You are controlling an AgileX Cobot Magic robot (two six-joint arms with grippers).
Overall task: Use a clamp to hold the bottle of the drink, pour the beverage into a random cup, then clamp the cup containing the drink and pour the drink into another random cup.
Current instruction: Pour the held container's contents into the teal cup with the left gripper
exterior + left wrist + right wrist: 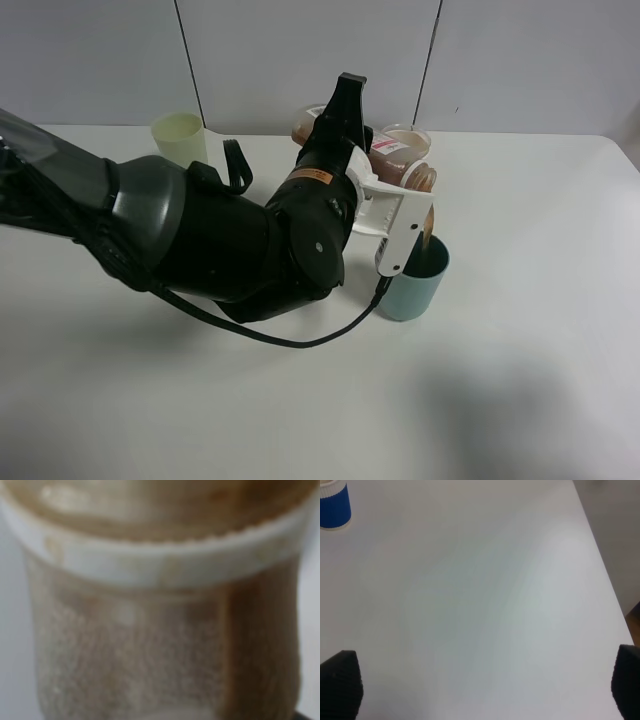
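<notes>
Blue-banded cup [332, 507] on white table [480, 595], well apart from tool [484, 682]; black fingertips [340, 682] spread wide.

The pink-labelled bottle [398, 152], gripped in the clamp [408, 205], tips mouth-down toward five o'clock. It pours brown beverage [428, 228] into the upright teal cup [412, 290] at its five o'clock. The blue-banded cup [334, 507] stands upright.

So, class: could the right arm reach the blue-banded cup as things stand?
Probably yes: the right fingers stand wide open, and only bare table lies between them and the blue-banded cup.
</notes>
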